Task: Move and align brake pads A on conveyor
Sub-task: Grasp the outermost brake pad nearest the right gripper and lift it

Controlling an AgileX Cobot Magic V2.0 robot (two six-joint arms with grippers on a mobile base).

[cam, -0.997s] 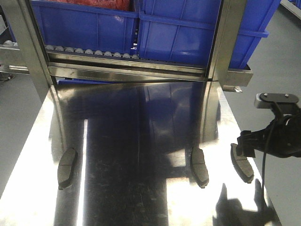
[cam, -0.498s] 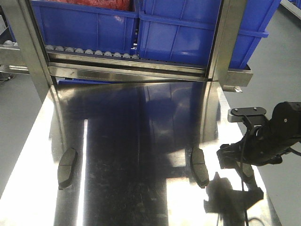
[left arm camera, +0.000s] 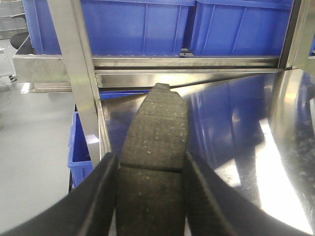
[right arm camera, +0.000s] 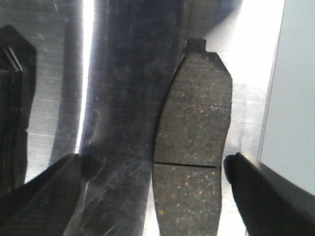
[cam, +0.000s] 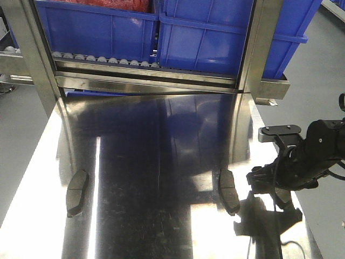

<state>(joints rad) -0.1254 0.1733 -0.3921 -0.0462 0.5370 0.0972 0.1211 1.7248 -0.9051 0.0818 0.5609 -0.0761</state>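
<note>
Your front camera is looking down the steel table toward blue bins at 12 o'clock. Your left wrist camera is facing those bins over a close brake pad; your right wrist camera is peering straight down on a second brake pad at the 3 o'clock edge.

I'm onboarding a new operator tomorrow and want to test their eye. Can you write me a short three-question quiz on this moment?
1. True or false: the right hand is shut on the brake pad beneath it.
2. The two uncovered brake pads in the front view lie on: A) a felt belt, B) the shiny steel table, C) a wooden pallet.
3. Fill in: the left hand grips a ____.
Key: 1 false, its fingers stand apart from the pad on both sides. 2 B. 3 brake pad.
</note>
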